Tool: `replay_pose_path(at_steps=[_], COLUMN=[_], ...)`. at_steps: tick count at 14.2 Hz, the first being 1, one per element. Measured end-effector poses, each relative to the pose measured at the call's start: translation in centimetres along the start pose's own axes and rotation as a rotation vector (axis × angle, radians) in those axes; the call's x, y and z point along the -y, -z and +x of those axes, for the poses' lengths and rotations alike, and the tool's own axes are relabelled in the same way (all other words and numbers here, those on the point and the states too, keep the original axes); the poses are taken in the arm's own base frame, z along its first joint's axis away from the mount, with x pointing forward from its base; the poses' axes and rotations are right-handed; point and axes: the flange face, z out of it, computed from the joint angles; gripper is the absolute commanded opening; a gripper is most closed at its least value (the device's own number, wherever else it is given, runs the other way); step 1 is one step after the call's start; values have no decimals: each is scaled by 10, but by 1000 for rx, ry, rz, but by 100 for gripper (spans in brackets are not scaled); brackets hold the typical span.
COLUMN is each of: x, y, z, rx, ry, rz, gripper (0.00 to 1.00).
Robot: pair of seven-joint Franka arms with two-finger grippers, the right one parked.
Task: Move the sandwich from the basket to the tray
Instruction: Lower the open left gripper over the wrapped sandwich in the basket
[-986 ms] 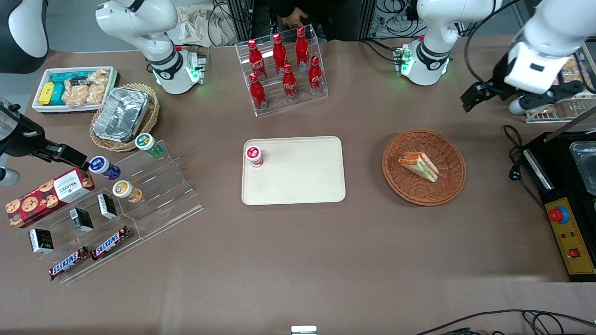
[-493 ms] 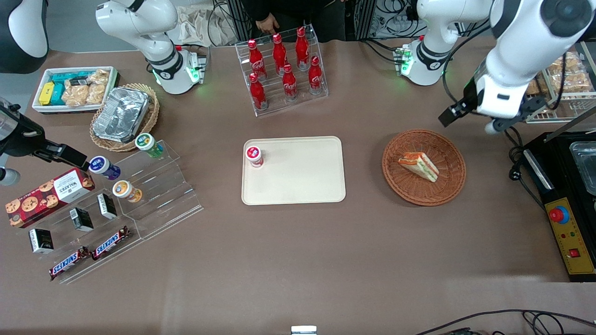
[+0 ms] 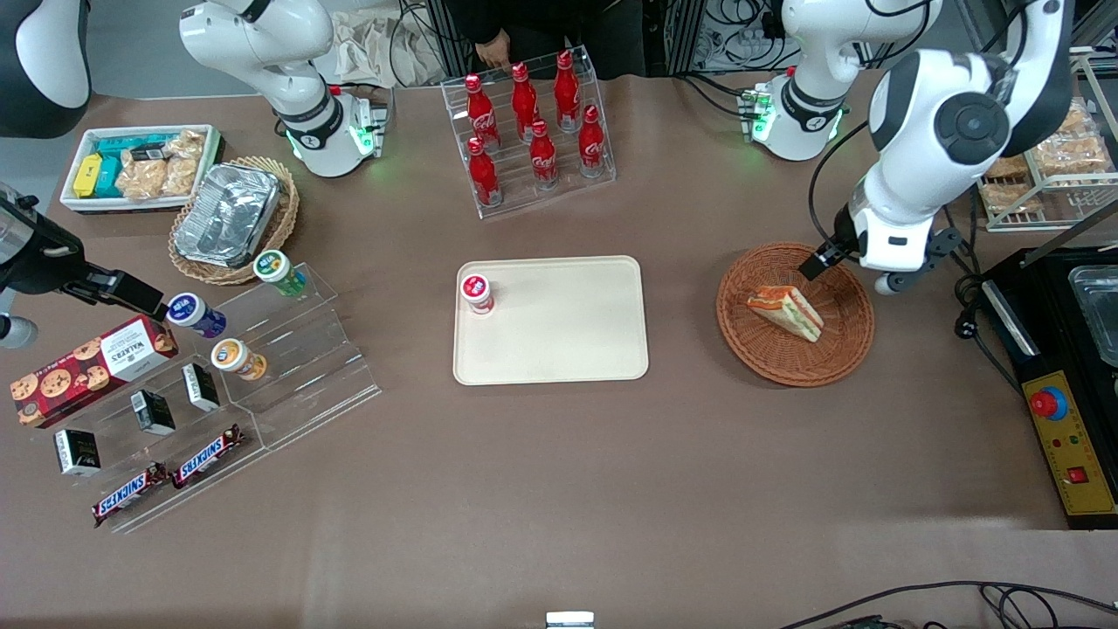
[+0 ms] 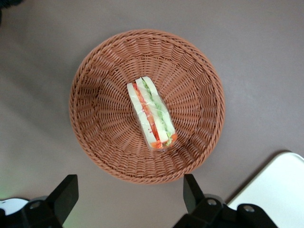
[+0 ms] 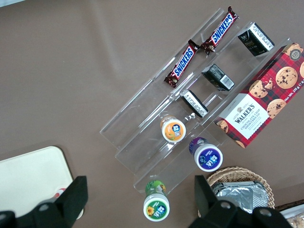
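We see the sandwich (image 3: 785, 311) lying in the reddish-brown wicker basket (image 3: 852, 349), at the right of centre in the front view. It rests near the basket's middle, its layered red, orange and green edge facing upward, bread on both sides of the filling. Nothing touches it.

The gripper (image 4: 130, 197) hangs above the basket, its two dark fingers (image 4: 66, 192) spread wide apart and holding nothing. From the wrist camera we look straight down between them onto the sandwich (image 4: 151, 113) and the basket (image 4: 95, 90), with the fingertips showing over the basket's rim and the brown table beside it. In the front view the white arm covers most of the gripper (image 3: 852, 266), which sits over the basket's upper right edge.

The cream tray (image 3: 568, 341) lies at the centre of the frame, well apart from the basket. A small red-capped jar (image 3: 477, 293) stands on the tray near its upper left corner. A corner of the tray (image 4: 278, 190) also shows in the wrist view.
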Motion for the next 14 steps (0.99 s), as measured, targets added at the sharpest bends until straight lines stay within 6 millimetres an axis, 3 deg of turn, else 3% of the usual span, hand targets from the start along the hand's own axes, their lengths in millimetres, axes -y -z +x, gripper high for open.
replay_pose_path(at_steps=[3, 8, 14], x=[2, -15, -22], y=[-28, -76, -106], z=[-3, -10, -2], rx=[-19, -4, 9], ry=[51, 117, 181], rz=[-24, -21, -24], gripper=[98, 98, 98])
